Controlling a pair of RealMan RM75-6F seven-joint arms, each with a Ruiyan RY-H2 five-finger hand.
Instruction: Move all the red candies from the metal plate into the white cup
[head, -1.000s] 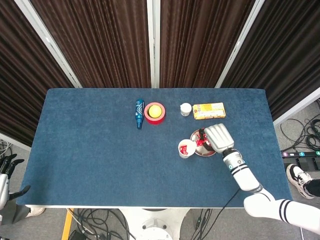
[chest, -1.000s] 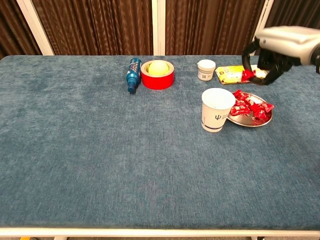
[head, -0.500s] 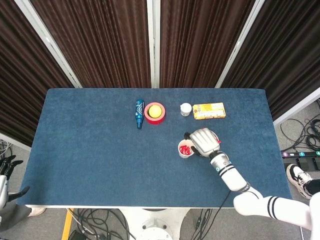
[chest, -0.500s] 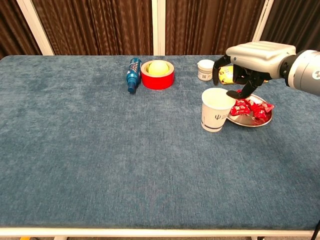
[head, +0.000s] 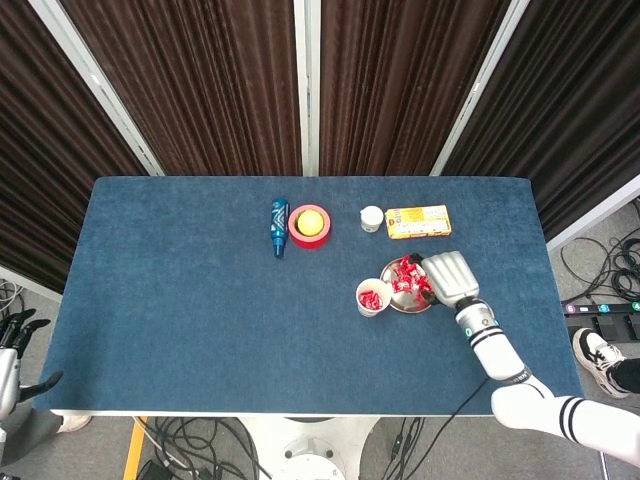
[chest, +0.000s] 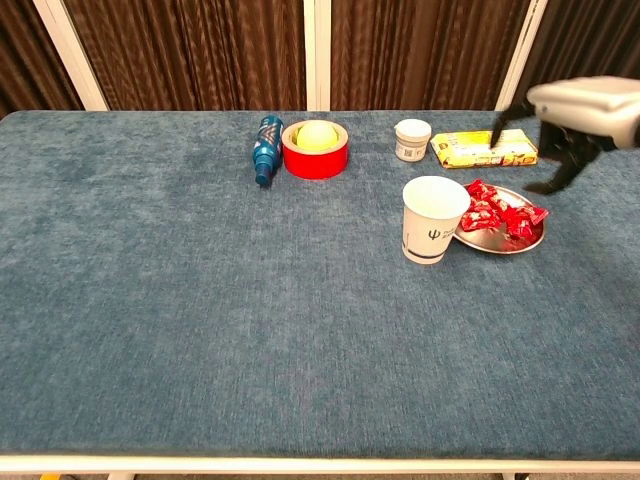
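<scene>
the counter is a deep blue-teal with a faint mottled nap. the metal plate is shiny silver and holds red candies with small white marks on their wrappers. the white cup carries a small dark blue mark on its side, and red shows inside it from the head view. the right hand is pale silver-grey with black fingers. a red tape roll rings something yellow-green. the bottle is blue with a lighter pattern. the box is yellow with red print. the small jar is white. the curtains are dark brown between white posts.
</scene>
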